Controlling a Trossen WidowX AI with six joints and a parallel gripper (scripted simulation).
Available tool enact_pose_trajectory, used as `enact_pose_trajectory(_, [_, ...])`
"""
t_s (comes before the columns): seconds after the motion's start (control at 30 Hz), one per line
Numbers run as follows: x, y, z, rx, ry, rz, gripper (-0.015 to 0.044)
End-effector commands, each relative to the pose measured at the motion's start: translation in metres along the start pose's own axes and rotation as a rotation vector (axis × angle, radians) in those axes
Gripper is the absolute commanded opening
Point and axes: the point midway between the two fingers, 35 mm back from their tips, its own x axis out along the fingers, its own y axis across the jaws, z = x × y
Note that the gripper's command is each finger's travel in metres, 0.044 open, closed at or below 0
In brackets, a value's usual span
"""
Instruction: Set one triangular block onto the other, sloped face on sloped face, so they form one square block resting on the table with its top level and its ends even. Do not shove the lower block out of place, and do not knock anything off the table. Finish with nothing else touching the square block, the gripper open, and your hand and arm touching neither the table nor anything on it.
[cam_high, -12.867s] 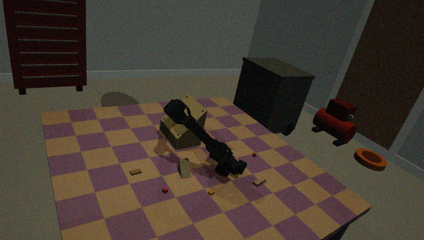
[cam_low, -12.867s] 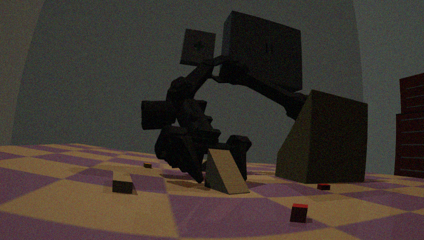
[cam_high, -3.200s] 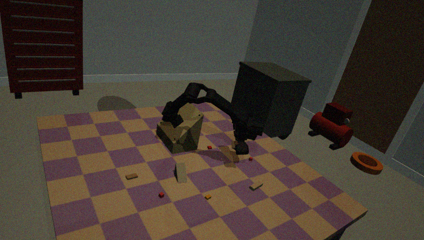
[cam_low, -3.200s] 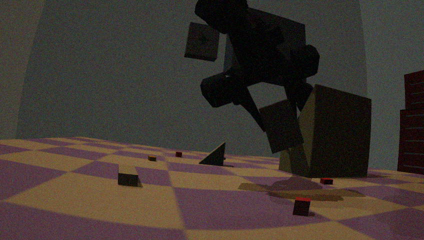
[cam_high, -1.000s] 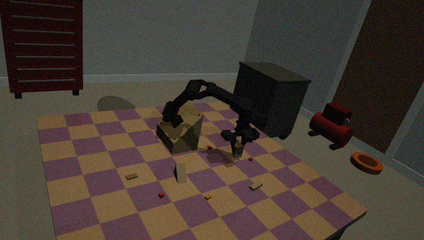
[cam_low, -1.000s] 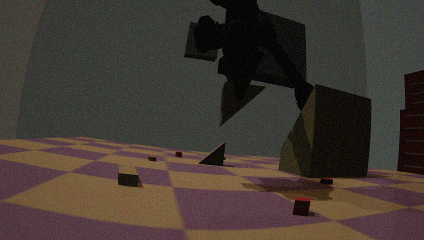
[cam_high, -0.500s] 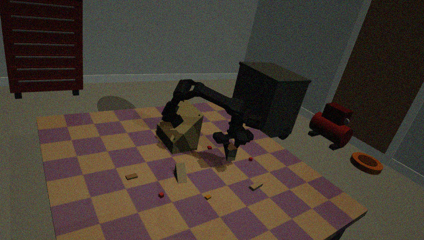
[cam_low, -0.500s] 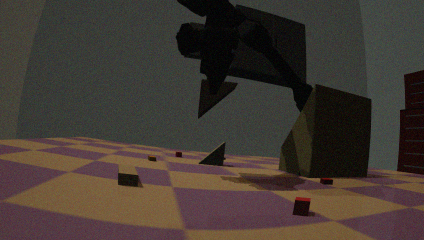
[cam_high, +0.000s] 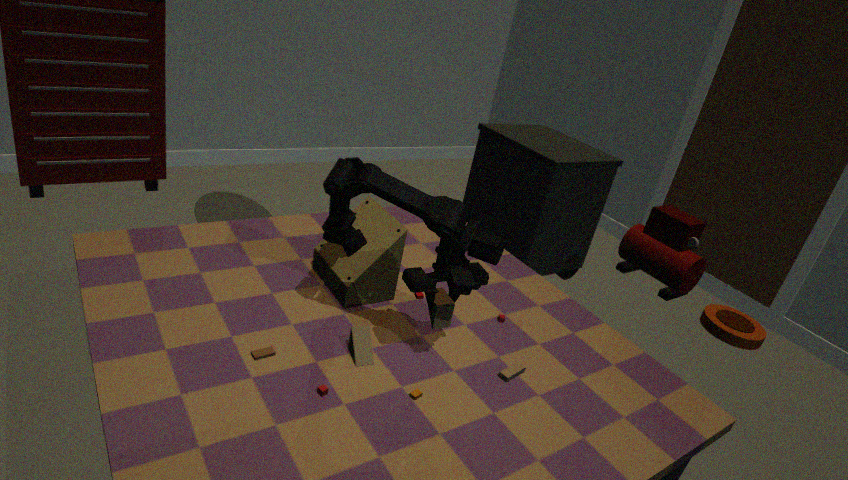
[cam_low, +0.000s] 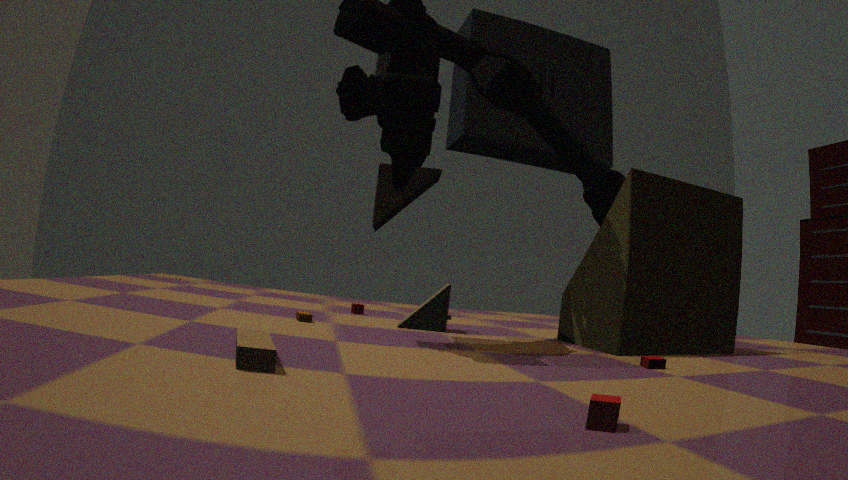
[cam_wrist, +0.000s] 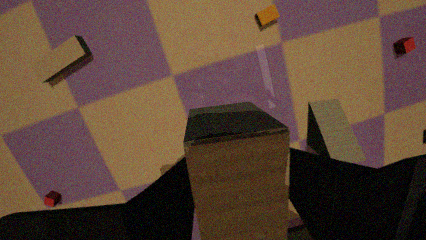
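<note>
My gripper (cam_high: 442, 300) (cam_low: 405, 178) is shut on a triangular block (cam_high: 441, 316) (cam_low: 383, 205) (cam_wrist: 240, 190) and holds it well above the table (cam_high: 148, 437). Its flat brown face is up and its sloped face points down, toward the lower right in the exterior view. The other triangular block (cam_high: 361, 347) (cam_low: 434, 315) (cam_wrist: 337, 125) stands on the table with its pale sloped face up, its upright side on the right in the exterior view. The two blocks are apart. In the wrist view the lower block is right of the held one, its near end hidden by a finger.
A large olive slanted block (cam_high: 380, 279) (cam_low: 684, 273) stands by the arm's base. A pale slat (cam_high: 512, 372) (cam_low: 255, 352) (cam_wrist: 67, 59), a brown slat (cam_high: 263, 353), an orange piece (cam_high: 415, 393) (cam_low: 304, 317) (cam_wrist: 267, 16) and small red cubes (cam_high: 323, 390) (cam_low: 603, 413) (cam_wrist: 52, 198) lie scattered.
</note>
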Motion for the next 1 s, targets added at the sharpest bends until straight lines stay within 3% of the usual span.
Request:
enact_pose_trajectory(0.0, [-0.004,-0.019,0.004,-0.006,-0.006,-0.007,0.0])
enact_pose_trajectory(0.97, [-0.015,-0.148,0.013,0.0,-0.004,-0.047,0.0])
